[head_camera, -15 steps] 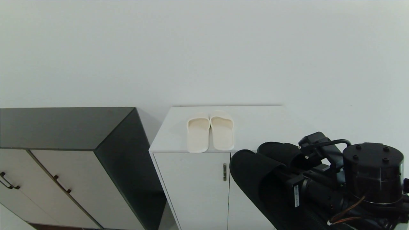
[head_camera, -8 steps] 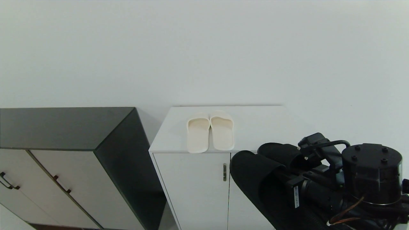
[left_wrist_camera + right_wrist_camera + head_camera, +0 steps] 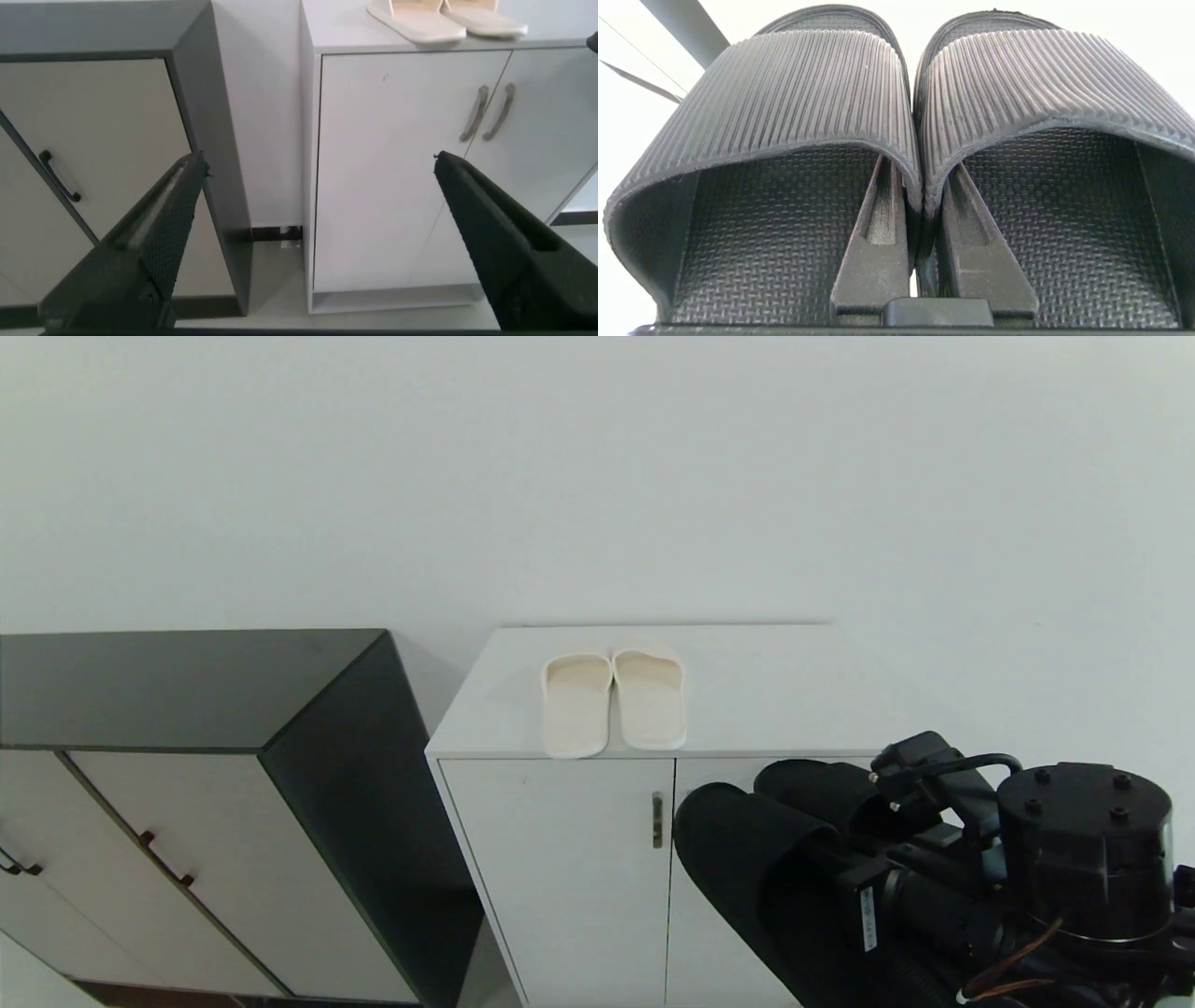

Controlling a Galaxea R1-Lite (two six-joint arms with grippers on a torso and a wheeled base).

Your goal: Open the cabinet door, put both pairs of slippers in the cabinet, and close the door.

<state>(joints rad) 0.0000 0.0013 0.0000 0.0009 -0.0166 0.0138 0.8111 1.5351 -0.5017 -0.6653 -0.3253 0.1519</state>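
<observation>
Pale, plain wall [image 3: 597,476] behind. Against it a white cabinet [image 3: 775,691], both doors shut, metal handles [image 3: 657,819] at the middle seam. Beside it on the left, just apart, a dark cabinet [image 3: 187,691] with pale fronts. Pale floor [image 3: 271,280] below.

Cream slippers [image 3: 613,702] side by side on the cabinet top, heels at its front edge. Black slippers [image 3: 775,840] up in the air before the right door, clamped by the right gripper [image 3: 920,187]: one finger inside each, pinching the two inner walls together. Left gripper [image 3: 318,159] spread wide, holding nothing, facing the cabinet front.

Since a second ago: head camera shifted, so both cabinets sit higher in the picture; cream slippers unmoved on the top; same grip on the black pair.

Small white label [image 3: 868,905] on the right arm, print too small to read.
</observation>
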